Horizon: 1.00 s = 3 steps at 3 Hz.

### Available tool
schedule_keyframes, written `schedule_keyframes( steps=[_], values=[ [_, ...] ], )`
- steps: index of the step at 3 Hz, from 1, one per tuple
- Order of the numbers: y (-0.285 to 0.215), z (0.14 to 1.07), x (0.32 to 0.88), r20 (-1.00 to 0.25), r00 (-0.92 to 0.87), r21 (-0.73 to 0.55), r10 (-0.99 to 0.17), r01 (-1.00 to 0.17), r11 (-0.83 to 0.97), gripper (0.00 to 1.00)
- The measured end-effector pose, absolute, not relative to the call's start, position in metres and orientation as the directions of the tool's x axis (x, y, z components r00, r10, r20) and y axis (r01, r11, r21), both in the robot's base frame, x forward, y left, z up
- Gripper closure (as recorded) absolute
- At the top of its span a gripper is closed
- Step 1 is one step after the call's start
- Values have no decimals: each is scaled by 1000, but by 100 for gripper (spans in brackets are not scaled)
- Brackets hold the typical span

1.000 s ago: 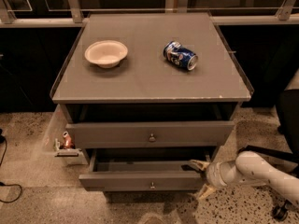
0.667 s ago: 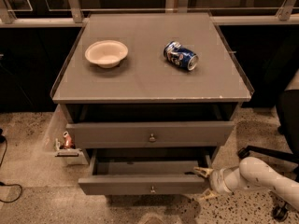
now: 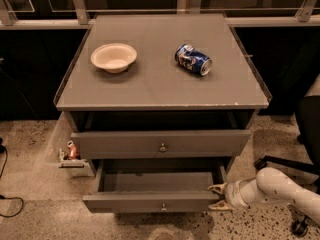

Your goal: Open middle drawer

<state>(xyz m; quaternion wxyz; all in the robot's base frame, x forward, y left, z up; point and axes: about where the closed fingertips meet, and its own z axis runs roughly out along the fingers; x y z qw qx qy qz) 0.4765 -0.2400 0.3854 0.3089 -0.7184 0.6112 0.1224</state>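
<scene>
End effector [image 3: 218,198] fingers nearly closed, gripping right front corner of pulled-out middle drawer [image 3: 150,202]

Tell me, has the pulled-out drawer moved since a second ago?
Yes. The middle drawer has slid farther out from the cabinet, toward the camera, with the pincer at its right front corner.

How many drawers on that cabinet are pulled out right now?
2. The upper one sits slightly out under the tabletop; the middle drawer below is pulled further out, with the robot's gripper at its right end. Any lower drawer is hidden.
</scene>
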Motion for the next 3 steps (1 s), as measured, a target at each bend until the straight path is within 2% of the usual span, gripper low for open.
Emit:
schedule_keyframes(
  steps=[1,2,3],
  values=[
    [-241,385,467,-552,229,-299,-802,-952,-66,100],
    [-239,385,467,-552,229,-299,-802,-952,-66,81],
    [-239,385,467,-552,229,-299,-802,-952,-66,58]
  ],
)
